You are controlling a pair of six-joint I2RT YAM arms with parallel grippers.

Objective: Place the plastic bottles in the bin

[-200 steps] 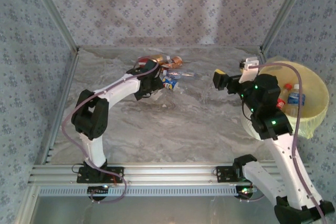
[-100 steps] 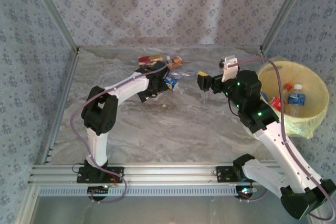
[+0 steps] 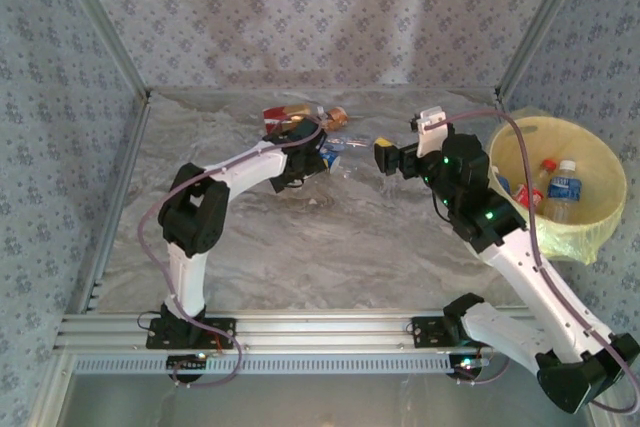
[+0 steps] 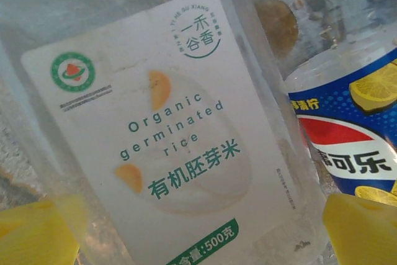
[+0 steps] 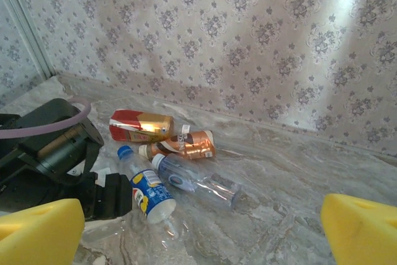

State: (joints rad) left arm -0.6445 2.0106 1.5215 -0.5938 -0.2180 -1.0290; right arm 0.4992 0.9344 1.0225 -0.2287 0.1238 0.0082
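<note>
The left claw hangs wide open low over the pile at the far side of the desk, its yellow pads straddling a clear bottle with a white "Organic germinated rice" label; a blue cola-labelled bottle lies just beside it. This looks like the grasping step; the next move calls for closing on the rice bottle without catching its neighbour. The right claw, also wide and empty, faces the pile, where a red-labelled bottle and an orange bottle lie close together; the bin stands at the right, a few bottles already inside.
</note>
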